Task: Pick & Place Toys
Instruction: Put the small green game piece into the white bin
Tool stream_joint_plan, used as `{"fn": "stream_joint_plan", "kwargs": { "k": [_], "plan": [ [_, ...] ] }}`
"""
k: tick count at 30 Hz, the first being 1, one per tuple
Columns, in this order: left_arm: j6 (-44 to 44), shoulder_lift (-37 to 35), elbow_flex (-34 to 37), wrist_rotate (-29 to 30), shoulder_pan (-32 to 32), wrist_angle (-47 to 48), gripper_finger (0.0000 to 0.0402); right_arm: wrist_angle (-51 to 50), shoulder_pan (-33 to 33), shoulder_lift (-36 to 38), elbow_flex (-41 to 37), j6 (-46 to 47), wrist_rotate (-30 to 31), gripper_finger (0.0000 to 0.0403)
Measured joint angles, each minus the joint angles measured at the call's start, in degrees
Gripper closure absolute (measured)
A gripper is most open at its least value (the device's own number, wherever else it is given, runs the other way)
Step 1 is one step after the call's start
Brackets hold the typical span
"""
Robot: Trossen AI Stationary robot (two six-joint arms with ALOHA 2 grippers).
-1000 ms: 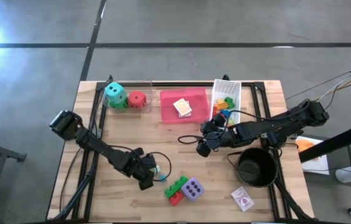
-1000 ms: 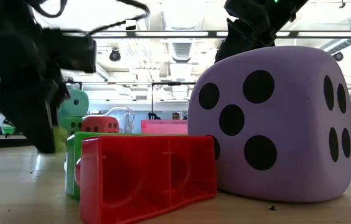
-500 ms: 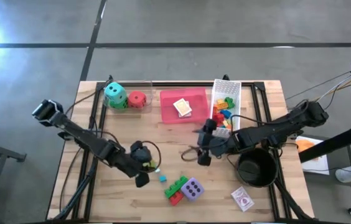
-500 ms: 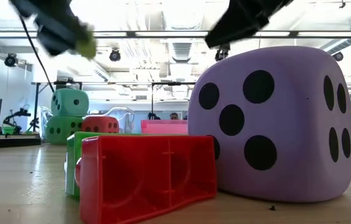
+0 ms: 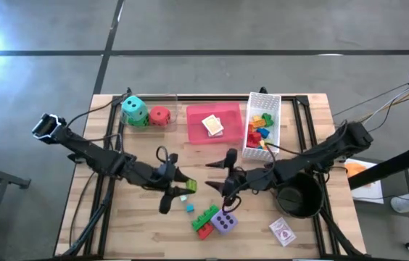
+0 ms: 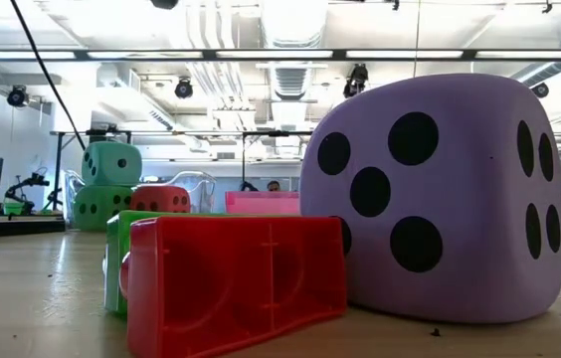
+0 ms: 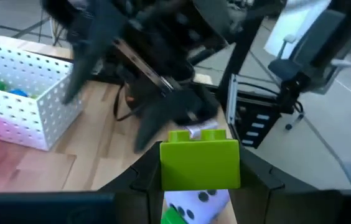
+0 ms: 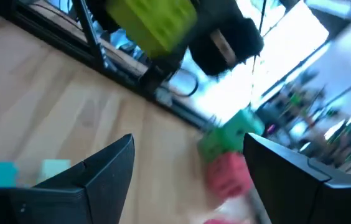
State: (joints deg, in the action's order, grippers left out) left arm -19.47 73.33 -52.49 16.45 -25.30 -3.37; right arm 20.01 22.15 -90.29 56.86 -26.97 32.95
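Observation:
My left gripper point(image 5: 181, 186) hovers over the middle of the table, shut on a lime-green brick point(image 7: 200, 163). My right gripper point(image 5: 225, 178) faces it from the right, open with nothing between its fingers point(image 8: 188, 180). Near the front edge lie a purple die point(image 5: 224, 221), a green brick point(image 5: 206, 214), a red brick point(image 5: 204, 231) and two small teal bricks point(image 5: 188, 207). A card pack point(image 5: 283, 232) lies at the front right. At the far left a teal die point(image 5: 134, 109) sits on a green die point(image 6: 96, 206), beside a red die point(image 5: 159, 116). My left gripper pinches the lime-green brick by two opposite side faces point(image 7: 166, 167) between its two fingers. The fingers lie nearly level, pointing toward the table's right. The brick sits studs up in the hold, lifted clear of the table.
A white mesh basket point(image 5: 271, 109) with several bricks stands at the far right, next to a pink tray point(image 5: 197, 129) with a card pack on it. A black round pot point(image 5: 298, 197) sits under my right arm. Cables trail across the wood.
My left gripper has risen from the table with the lime-green brick and tipped from pointing down to nearly level. My right gripper has gone toward the near edge and the left gripper, rolling and tipping up to nearly level. Both have left the low view.

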Motion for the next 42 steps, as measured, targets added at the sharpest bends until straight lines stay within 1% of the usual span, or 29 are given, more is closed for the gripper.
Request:
{"fn": "stream_joint_plan", "kwargs": {
  "k": [3, 5, 9, 11, 16, 22, 26, 36, 39, 42],
  "plan": [
    [-0.99, -0.01, 0.11, -2.20, 2.89, -0.25, 0.0272, 5.65, -0.02, -2.17, 0.00, -8.83, 0.02, 0.0109],
    [-1.33, -0.05, 0.03, -4.41, 4.66, -0.33, 0.0272, 8.99, 0.00, -3.64, 0.15, -12.61, 0.04, 0.0109],
    [-1.51, -0.05, 0.20, -10.34, 6.99, -2.71, 0.0272, 11.92, -0.02, -5.60, 2.30, -14.00, 0.07, 0.0109],
    [-1.57, -0.05, 0.22, -11.85, 7.41, -2.96, 0.0272, 11.96, -0.02, -5.96, 3.93, -13.97, 0.23, 0.0109],
    [-1.97, -0.05, 0.26, -12.10, 7.45, -3.45, 0.0272, 10.84, 0.61, -6.33, 6.84, -12.13, 0.28, 0.0109],
    [-1.98, -0.07, 0.26, -12.09, 7.45, -3.50, 0.0272, 7.61, 1.57, -6.05, 7.67, -9.78, 1.21, 0.0109],
    [-2.31, -0.06, 0.28, -12.07, 7.52, -4.95, 0.0272, 8.09, 1.62, -6.02, 7.65, -10.55, 1.64, 0.0109],
    [-8.41, 2.50, 0.31, -11.35, 8.95, -11.96, 0.0272, 10.89, 1.62, -6.02, 8.42, -13.94, 1.77, 0.0111],
    [-8.96, 2.66, 0.33, -11.08, 9.54, -12.18, 0.0272, 10.78, 1.85, -6.07, 8.50, -14.30, 2.24, 0.0131],
    [-9.13, 2.66, 0.33, -11.04, 9.81, -12.53, 0.0272, 10.90, 1.99, -6.18, 8.50, -15.22, 4.83, 0.0175]
  ]
}}
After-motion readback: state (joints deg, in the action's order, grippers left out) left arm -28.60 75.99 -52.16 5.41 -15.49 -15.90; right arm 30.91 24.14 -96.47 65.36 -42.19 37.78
